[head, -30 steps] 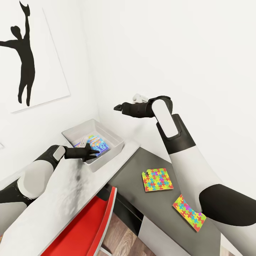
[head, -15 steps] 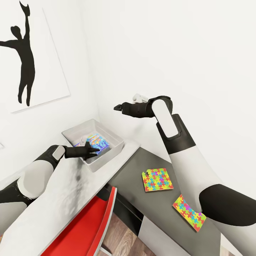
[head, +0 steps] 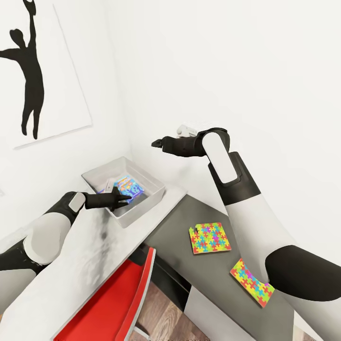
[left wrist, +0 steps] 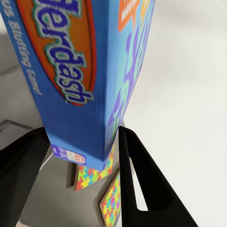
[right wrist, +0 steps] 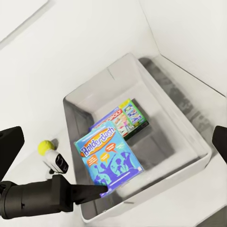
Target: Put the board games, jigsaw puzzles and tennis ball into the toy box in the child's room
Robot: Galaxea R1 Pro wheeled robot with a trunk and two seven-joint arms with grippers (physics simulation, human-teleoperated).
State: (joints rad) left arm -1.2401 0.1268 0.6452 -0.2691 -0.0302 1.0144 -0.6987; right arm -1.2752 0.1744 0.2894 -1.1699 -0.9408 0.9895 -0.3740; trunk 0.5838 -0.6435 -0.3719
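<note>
The toy box (head: 142,208) stands at the end of the pale table (head: 85,265), against the wall. My left gripper (head: 123,201) reaches over the box's near rim and is shut on the lower edge of the blue board game (head: 129,185), which leans tilted inside the box. In the left wrist view the blue board game (left wrist: 80,80) sits between both fingers (left wrist: 142,179). A green-edged board game (right wrist: 126,116) lies flat on the box floor. The tennis ball (right wrist: 45,147) rests on the table beside the box. My right gripper (head: 156,143) hovers open above the box, holding nothing. Two jigsaw puzzles (head: 210,238) (head: 251,283) lie on the dark cabinet top.
A red chair (head: 118,303) is tucked under the table's front edge. White walls close in behind and beside the box, with a black silhouette picture (head: 28,76) on the left wall. My right arm (head: 246,208) crosses above the dark cabinet top (head: 175,232).
The head view has shifted slightly. My left gripper has drawn back a little toward the box's near rim with the blue board game in it. The right arm has stayed still.
</note>
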